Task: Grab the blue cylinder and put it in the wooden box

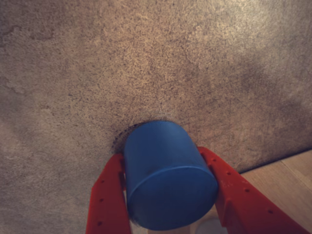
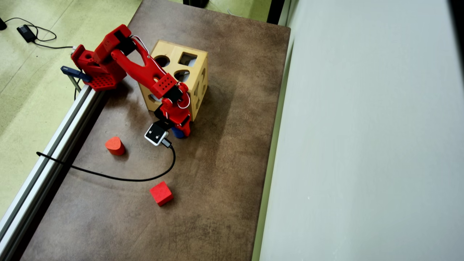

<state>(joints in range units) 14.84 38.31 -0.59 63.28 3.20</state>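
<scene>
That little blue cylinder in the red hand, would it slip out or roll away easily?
The blue cylinder looks smooth and rigid, so it might slip between the hand's hard red fingers. Its round side would probably roll if dropped sideways; on its flat end it likely stays put.

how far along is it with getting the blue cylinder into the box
Done: the gripper has closed on the cylinder, red fingers against both sides in the wrist view. In hand: the overhead view shows the cylinder held close to the box. Left: carry it over a hole in the box and drop it in; it is not inside yet.
</scene>
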